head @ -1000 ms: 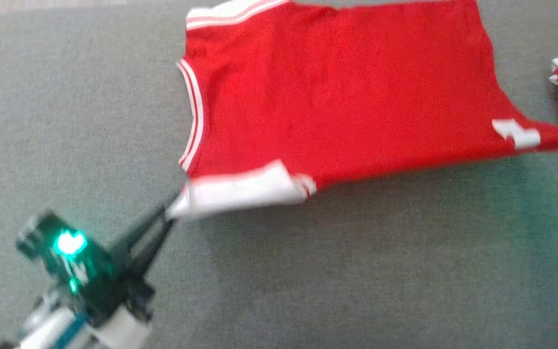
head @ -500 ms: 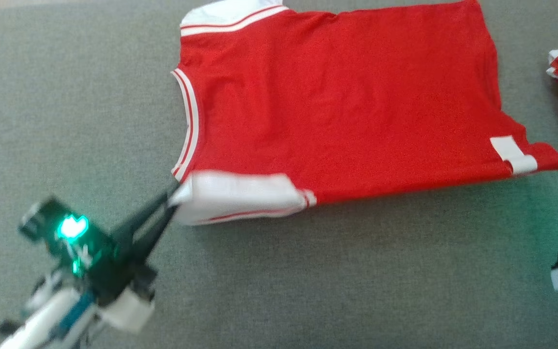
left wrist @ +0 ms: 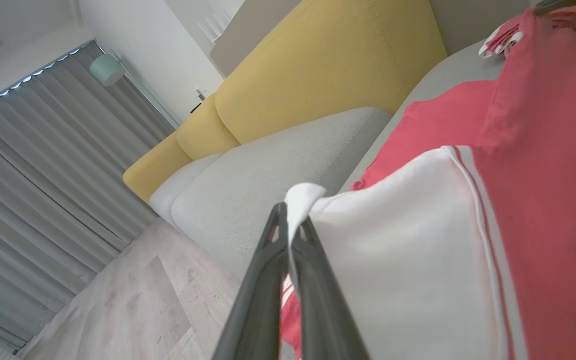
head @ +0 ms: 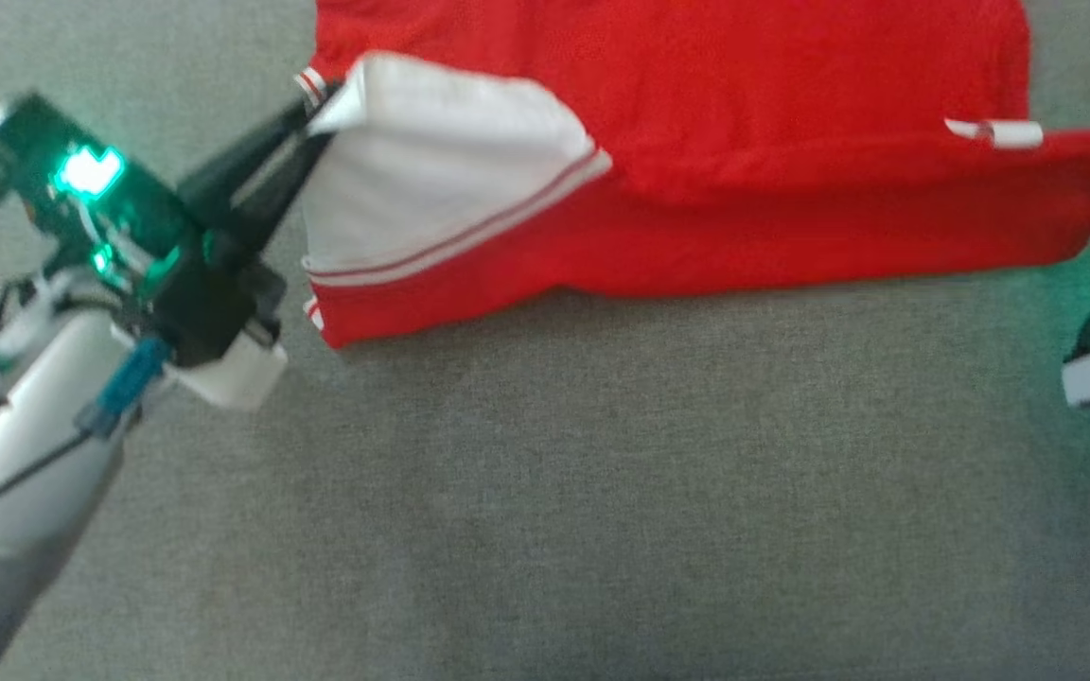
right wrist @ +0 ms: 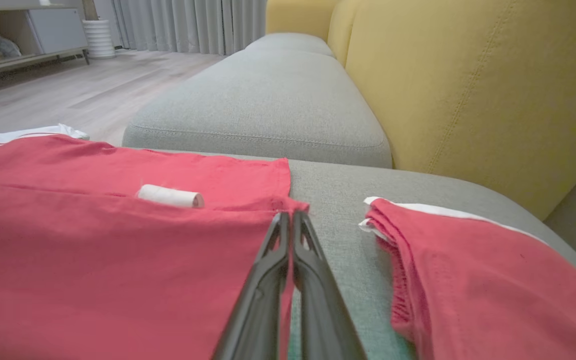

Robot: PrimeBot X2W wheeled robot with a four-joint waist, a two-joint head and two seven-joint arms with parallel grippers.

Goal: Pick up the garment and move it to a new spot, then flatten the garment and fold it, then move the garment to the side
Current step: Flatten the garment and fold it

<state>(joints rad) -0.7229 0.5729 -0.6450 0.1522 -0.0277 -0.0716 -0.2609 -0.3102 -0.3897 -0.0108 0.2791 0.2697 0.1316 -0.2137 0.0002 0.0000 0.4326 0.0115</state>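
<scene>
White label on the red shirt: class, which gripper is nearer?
Right. The right gripper grips a corner of the red shirt beside the white label; the left gripper holds the near white sleeve.

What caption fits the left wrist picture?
Left pincer shut on the red garment's white corner, grey and yellow sofa behind.

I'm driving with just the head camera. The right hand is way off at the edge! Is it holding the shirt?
Observer: Yes. The right gripper is shut on a corner of the red garment.
Operator: Is anything next to it?
Observer: A second red garment lies on the grey cushion, apart from the first.
Operator: What's behind that?
Observer: A yellow sofa back.
</scene>
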